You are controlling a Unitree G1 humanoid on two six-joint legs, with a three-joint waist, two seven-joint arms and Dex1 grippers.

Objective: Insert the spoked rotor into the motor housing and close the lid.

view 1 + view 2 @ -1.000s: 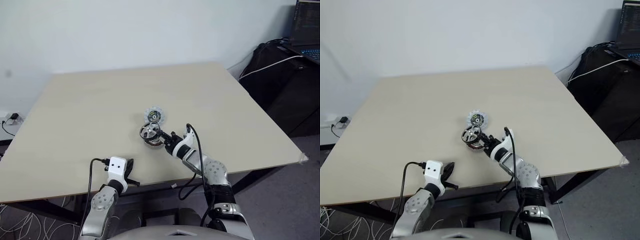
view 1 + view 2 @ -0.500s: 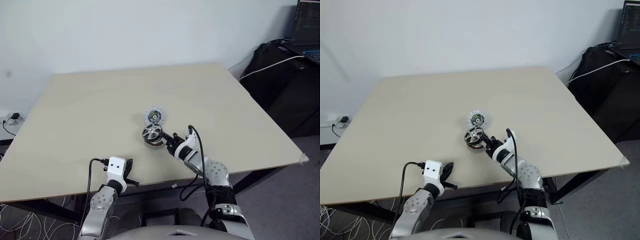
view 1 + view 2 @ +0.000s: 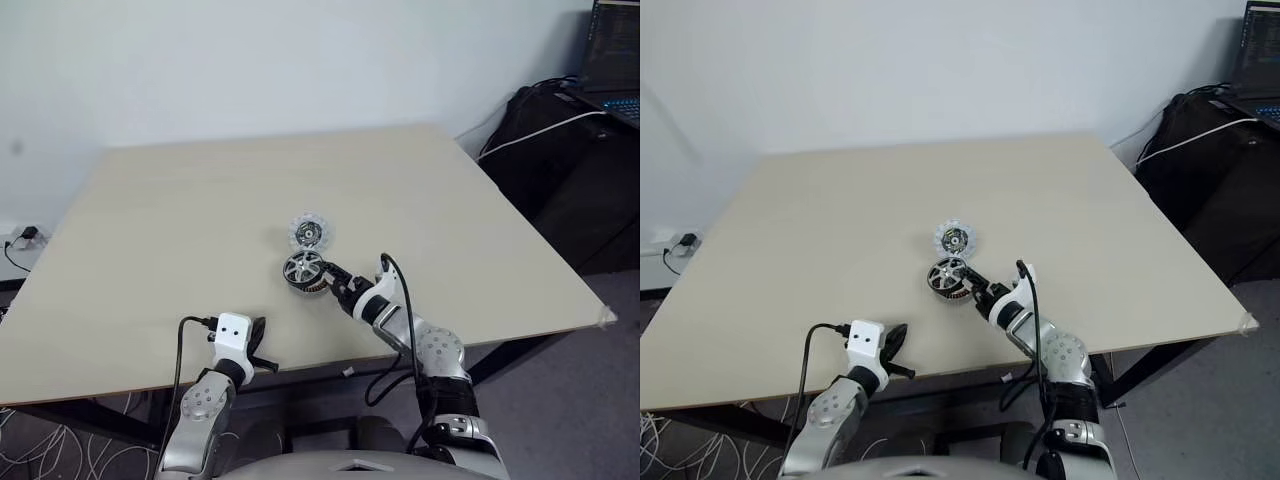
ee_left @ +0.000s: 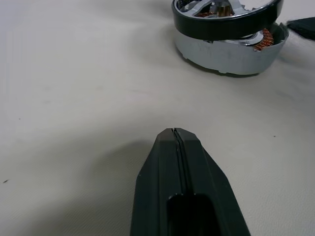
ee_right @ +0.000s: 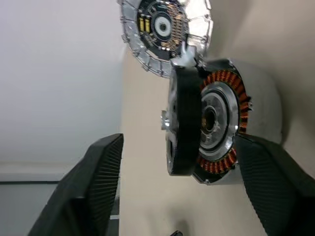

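Spoked rotor [image 4: 227, 14] top cut off

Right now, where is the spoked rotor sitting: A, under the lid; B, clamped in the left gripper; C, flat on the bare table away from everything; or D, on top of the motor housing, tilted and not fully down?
D: the spoked rotor rests on the motor housing at a tilt, copper windings still showing on one side, with the right gripper open on either side of it.
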